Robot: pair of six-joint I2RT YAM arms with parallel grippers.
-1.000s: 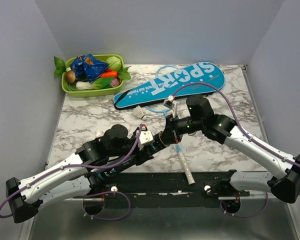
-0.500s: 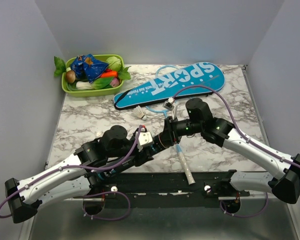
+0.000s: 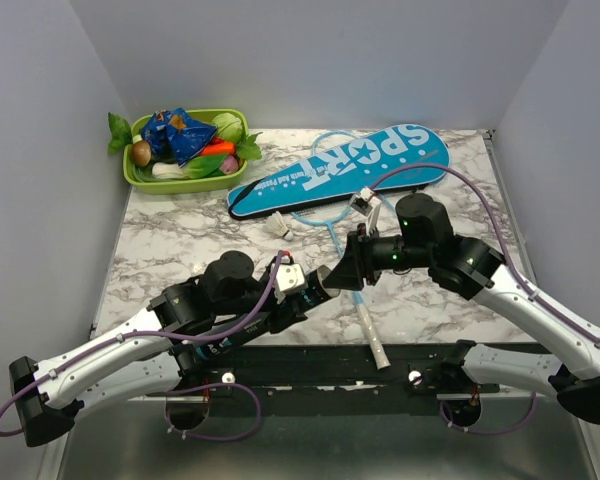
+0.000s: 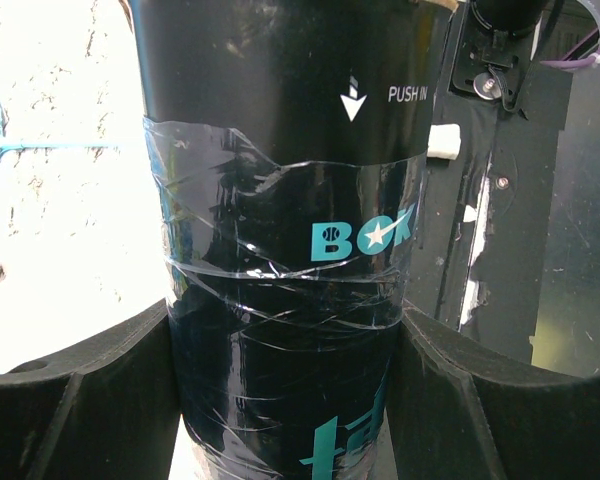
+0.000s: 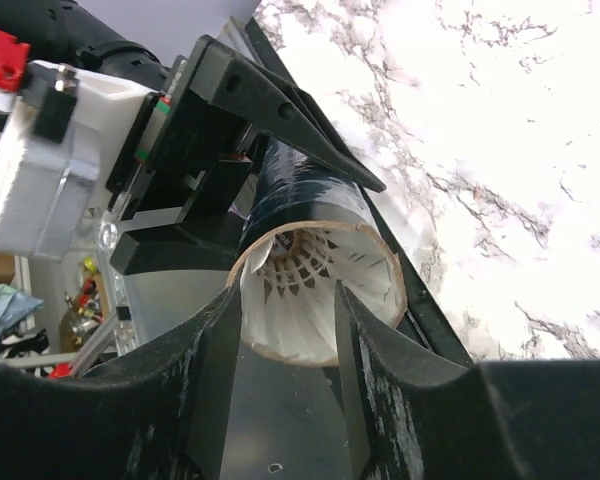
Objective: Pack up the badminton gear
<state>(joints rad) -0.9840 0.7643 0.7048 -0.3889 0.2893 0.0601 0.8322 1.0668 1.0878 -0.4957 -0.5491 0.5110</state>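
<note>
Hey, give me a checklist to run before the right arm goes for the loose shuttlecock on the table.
1. Grip on the tube by the left gripper: ok.
2. One shuttlecock seated in the tube mouth: ok.
3. Jaws of the right gripper open and empty: ok.
4. The loose shuttlecock uncovered on the table: ok.
5. Room left in the tube: cannot tell.
6. The racket inside the cover: not ok, its handle lies out on the table.

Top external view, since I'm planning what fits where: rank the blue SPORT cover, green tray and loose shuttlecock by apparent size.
1. blue SPORT cover, clearly the largest.
2. green tray.
3. loose shuttlecock, by far the smallest.
</note>
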